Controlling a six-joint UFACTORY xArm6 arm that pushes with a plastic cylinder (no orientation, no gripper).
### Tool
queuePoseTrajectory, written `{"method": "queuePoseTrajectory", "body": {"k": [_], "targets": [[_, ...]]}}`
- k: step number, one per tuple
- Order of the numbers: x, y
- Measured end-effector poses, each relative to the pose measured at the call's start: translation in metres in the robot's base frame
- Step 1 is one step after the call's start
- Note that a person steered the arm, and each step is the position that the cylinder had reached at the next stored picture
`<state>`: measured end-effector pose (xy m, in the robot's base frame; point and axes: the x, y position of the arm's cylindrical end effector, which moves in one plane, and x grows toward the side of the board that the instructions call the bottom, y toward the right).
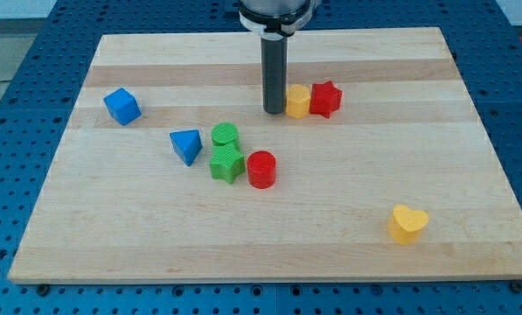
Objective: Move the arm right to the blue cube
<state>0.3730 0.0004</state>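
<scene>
The blue cube sits near the board's left edge, in the upper left of the view. My tip stands far to its right, at the board's upper middle, touching or almost touching the left side of a yellow block. A red star sits against the yellow block's right side. A blue triangular block lies between the cube and my tip, lower down.
A green round block, a green star and a red cylinder cluster at the board's middle. A yellow heart lies at the lower right. The wooden board rests on a blue table.
</scene>
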Motion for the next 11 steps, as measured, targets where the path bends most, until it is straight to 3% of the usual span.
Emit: {"method": "queuePoseTrajectory", "body": {"k": [3,4,7,8,9,10,11], "targets": [[0.002,-0.034],[-0.016,-0.045],[-0.076,-0.191],[-0.071,-0.199],[-0.013,-0.172],[0.007,-0.176],[-0.033,-0.177]]}}
